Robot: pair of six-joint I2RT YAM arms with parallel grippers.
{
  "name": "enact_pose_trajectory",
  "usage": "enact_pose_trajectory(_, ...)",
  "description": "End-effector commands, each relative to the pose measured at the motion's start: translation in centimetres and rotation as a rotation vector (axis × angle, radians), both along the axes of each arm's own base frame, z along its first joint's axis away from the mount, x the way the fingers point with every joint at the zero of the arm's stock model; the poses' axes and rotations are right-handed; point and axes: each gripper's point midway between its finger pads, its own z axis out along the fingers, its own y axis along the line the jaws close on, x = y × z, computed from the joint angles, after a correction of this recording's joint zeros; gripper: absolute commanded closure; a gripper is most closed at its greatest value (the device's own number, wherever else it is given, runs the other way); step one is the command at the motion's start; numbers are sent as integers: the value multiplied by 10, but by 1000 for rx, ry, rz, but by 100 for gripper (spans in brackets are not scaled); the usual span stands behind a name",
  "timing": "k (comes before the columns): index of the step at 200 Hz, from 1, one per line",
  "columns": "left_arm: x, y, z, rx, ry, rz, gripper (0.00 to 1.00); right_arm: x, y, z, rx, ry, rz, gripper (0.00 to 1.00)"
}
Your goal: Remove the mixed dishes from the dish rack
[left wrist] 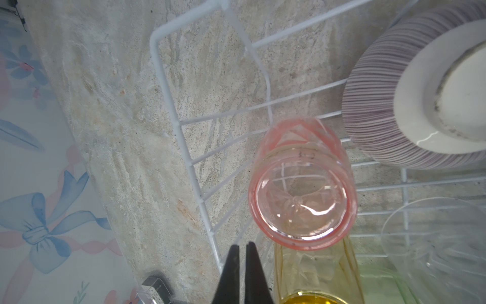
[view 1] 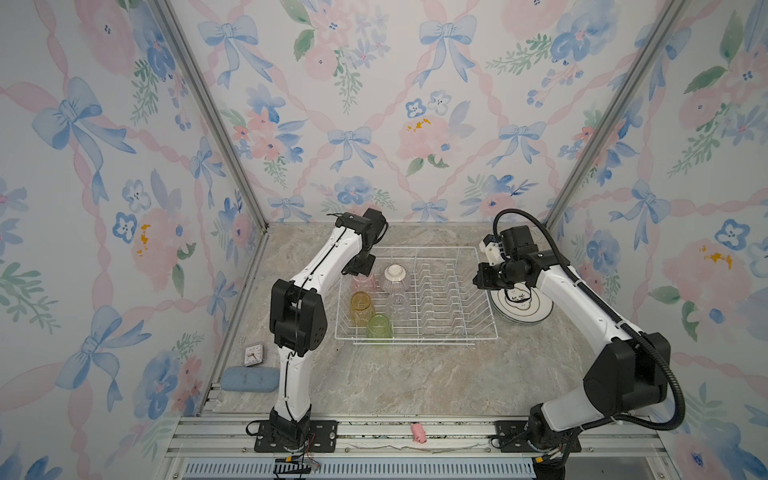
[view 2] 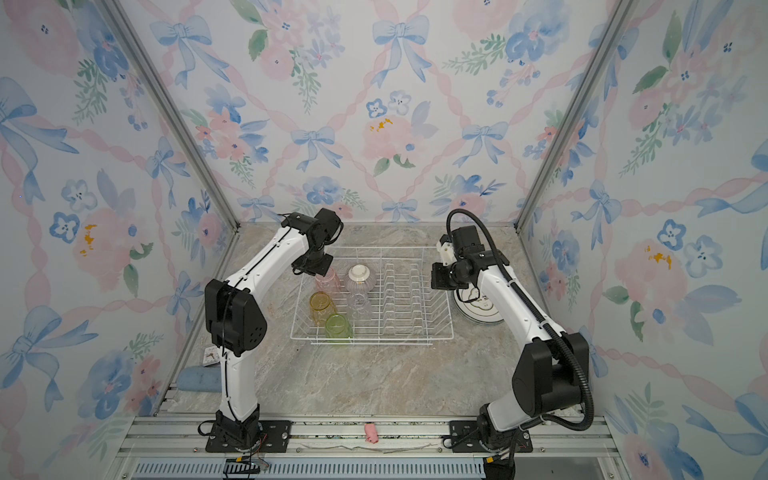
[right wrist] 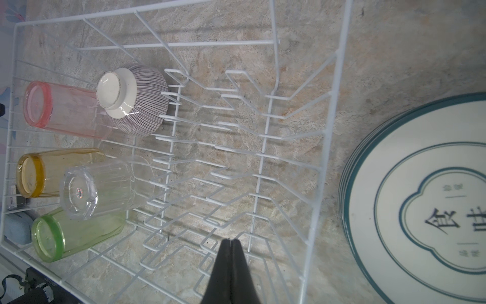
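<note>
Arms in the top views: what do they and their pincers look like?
Both have white shells, black joints and black base plates. The left arm has a thin black cable along it; the right arm carries a thick ribbed black hose. The left pincer and right pincer are black and tapering.

The left pincer [left wrist: 243, 244] and right pincer [right wrist: 231, 240] both hover closed, angled downward.

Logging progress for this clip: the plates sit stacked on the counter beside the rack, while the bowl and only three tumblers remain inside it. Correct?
Four tumblers remain, not three. The right wrist view shows the pink tumbler, yellow tumbler, clear tumbler and green tumbler in the dish rack with the bowl; the plates are stacked beside it.
</note>
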Motion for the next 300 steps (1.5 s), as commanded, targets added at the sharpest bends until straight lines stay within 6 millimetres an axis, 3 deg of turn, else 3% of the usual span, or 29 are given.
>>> enact_pose_trajectory(1, -1, 12, 2, 49, 5, 13, 100, -2, 4, 0, -17, 16, 29, 100)
enact_pose_trajectory(92, 2, 4, 15, -21, -40, 16, 100, -3, 7, -8, -19, 28, 37, 100)
enact_pose_trajectory(126, 1, -10, 25, -122, -120, -11, 100, -4, 8, -10, -14, 20, 43, 100)
enact_pose_trajectory(141, -3, -17, 31, -176, -179, -38, 89, -5, 9, -9, -11, 15, 47, 100)
enact_pose_trajectory(173, -17, -23, 41, -278, -305, -91, 73, -12, 11, -6, -3, -6, 50, 87)
enact_pose_trajectory(233, -65, -50, 46, -518, -376, -251, 57, -27, 17, 1, 28, -44, 53, 57)
enact_pose_trajectory(268, -86, -69, 52, -597, -370, -317, 46, -37, 28, 6, 30, -60, 82, 49)
enact_pose_trajectory(300, -93, -83, 54, -609, -359, -344, 45, -42, 37, 12, 33, -78, 103, 47)
